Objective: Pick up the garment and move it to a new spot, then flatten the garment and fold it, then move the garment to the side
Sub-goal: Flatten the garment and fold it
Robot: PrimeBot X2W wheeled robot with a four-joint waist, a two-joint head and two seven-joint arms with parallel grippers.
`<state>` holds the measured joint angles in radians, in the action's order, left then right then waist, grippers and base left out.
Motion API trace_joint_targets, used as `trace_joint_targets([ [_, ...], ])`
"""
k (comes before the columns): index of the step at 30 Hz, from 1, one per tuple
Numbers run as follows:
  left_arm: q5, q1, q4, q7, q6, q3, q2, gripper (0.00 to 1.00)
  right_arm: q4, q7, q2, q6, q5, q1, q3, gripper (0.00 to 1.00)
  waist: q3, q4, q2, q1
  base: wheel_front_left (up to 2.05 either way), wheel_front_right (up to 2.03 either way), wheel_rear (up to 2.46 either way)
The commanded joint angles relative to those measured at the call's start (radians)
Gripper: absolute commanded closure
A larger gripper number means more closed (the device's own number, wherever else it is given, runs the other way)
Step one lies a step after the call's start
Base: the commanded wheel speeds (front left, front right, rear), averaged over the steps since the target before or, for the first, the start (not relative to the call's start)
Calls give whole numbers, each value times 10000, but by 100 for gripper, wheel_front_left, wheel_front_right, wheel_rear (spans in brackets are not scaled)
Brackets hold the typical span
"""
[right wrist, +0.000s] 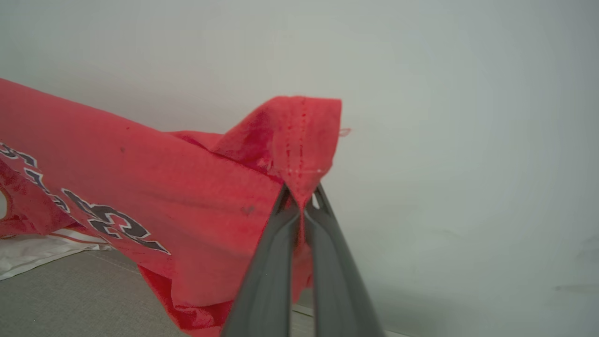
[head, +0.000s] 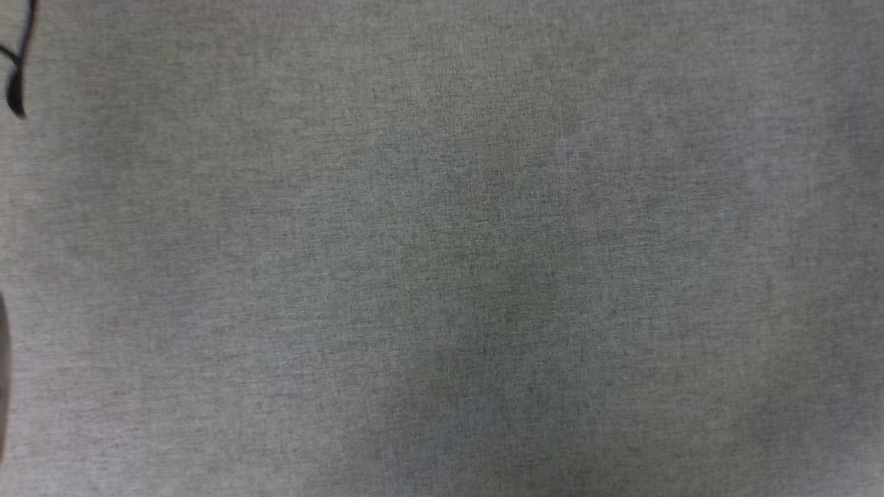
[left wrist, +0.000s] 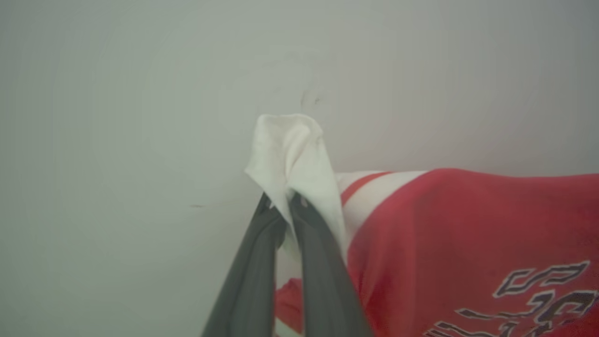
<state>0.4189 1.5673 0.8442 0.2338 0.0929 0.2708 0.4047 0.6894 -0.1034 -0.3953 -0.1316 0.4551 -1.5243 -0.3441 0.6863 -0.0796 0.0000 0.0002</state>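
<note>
Left hand (left wrist: 285,206) is clamped tight on a bunched white sleeve (left wrist: 290,150) of the garment (left wrist: 468,224). Its two dark fingers (left wrist: 252,271) are pressed together with the cloth pinched between their tips, and a peak of white fabric stands up above them. Just beside that sleeve runs the red-and-white stripe trim (left wrist: 365,185). The red body spreads away toward the right of the left wrist view, with part of the black-and-white lettering (left wrist: 538,299) showing near the lower right corner. At the other side, the right hand (right wrist: 302,196) is likewise closed on the garment, gripping a red stitched hem corner (right wrist: 299,135) that sticks up above its fingertips. From that grip the red cloth stretches off to the left of the right wrist view, raised in the air and sagging below the fingers, and the printed lettering appears again on its face. At the lower left of that view a white fold (right wrist: 32,252) of the garment rests on the grey woven tabletop (right wrist: 70,295). A pale plain wall (left wrist: 140,93) stands behind the garment in both wrist views. In the head view the grey tabletop cloth spreads across the picture, with a thin black curl (head: 17,76) at the upper left edge, possibly a cable, though it is too cropped to tell for sure.
</note>
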Motion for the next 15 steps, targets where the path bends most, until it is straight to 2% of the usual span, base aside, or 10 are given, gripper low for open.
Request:
trace_joint_targets([
  [1, 138, -368, 82, 120, 93, -35, 17, 100, 109, 31, -64, 18, 217, 297, -246, 100, -120, 32, 0, -2, 0, 0, 0],
  [9, 794, -3192, -299, 287, 327, 11, -46, 100, -2, 226, -427, 18, 1381, 2690, -1402, 100, -1413, 243, 0, -2, 0, 0, 0],
  [15, 958, -6259, -1744, 329, 236, -194, 175, 100, -689, 494, -1115, 18, 2140, 5225, -1741, 100, -2525, 374, 0, -2, 0, 0, 0],
])
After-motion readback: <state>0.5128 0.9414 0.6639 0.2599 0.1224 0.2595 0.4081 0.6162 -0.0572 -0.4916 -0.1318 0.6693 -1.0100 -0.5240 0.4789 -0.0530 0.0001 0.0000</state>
